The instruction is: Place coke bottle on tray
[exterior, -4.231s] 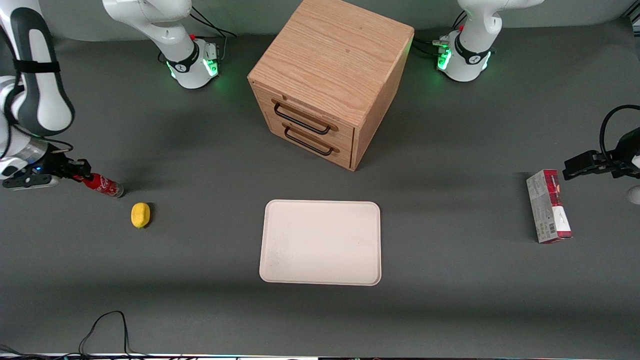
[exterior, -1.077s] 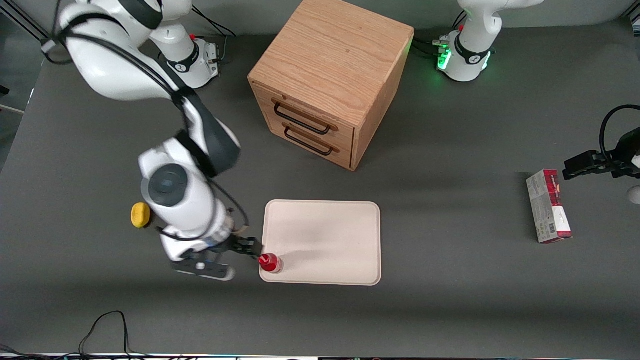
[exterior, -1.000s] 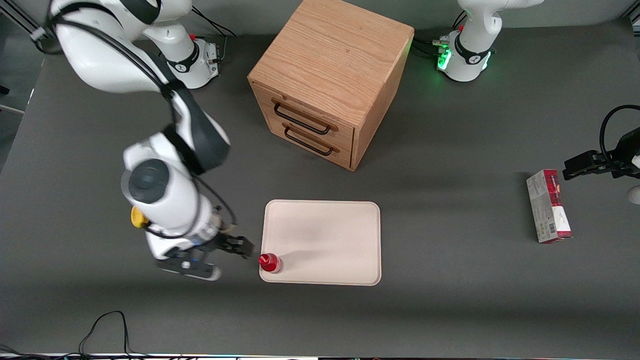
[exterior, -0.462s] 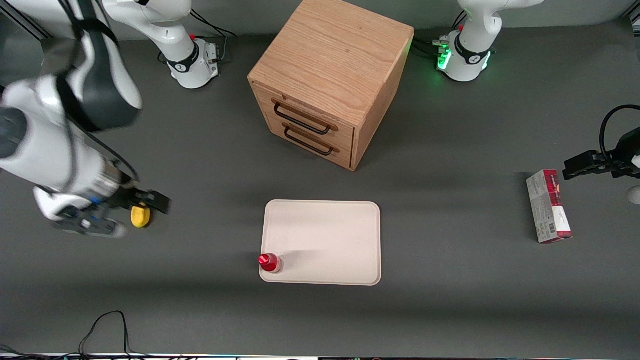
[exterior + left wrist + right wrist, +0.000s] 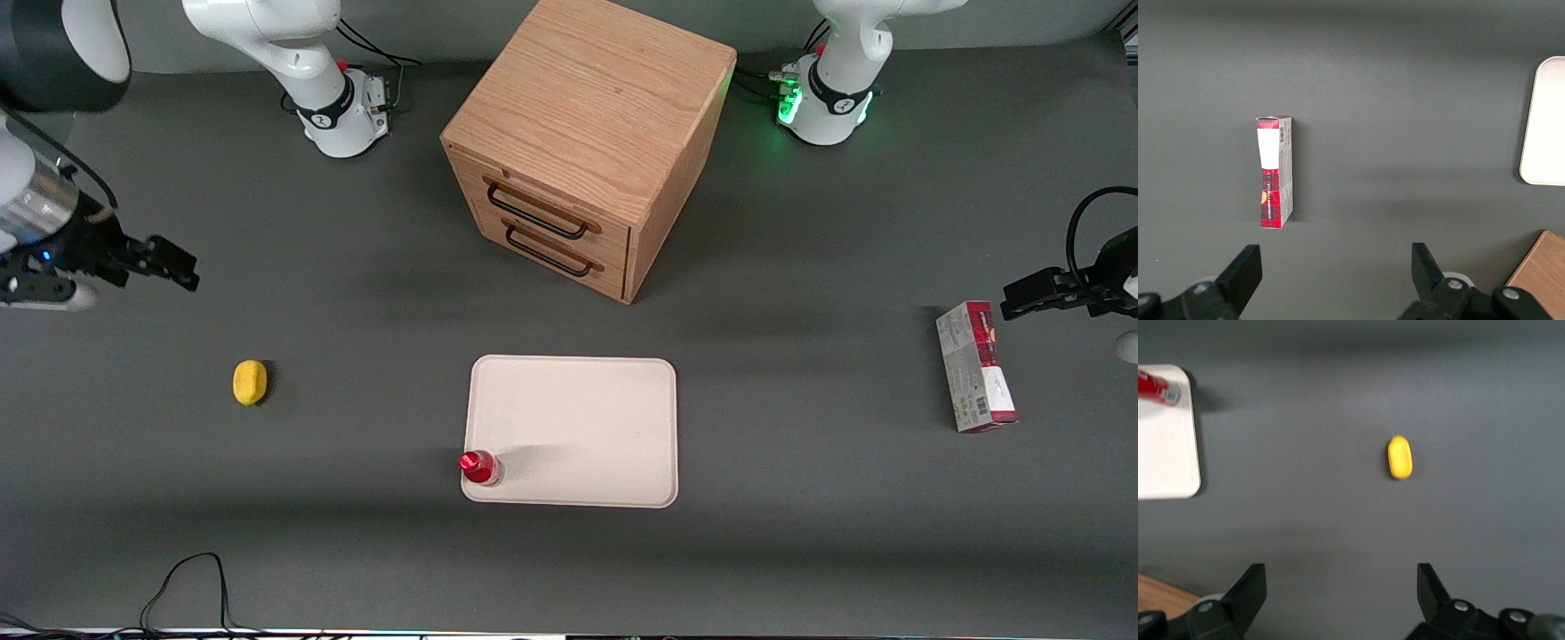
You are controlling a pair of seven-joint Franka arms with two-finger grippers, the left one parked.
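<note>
While the coke bottle (image 5: 481,468) stands on the tray (image 5: 578,418), the claw (image 5: 1338,587) hangs released (fingers spread only at the wrist).

The coke bottle (image 5: 1158,389) and tray (image 5: 1168,453) are cut off by the wrist view's edge.

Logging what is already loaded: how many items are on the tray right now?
1. The coke bottle stands upright at a corner of the tray, the near corner toward the working arm's end. The gripper is open, far off, above the table and farther back than the lemon.
</note>
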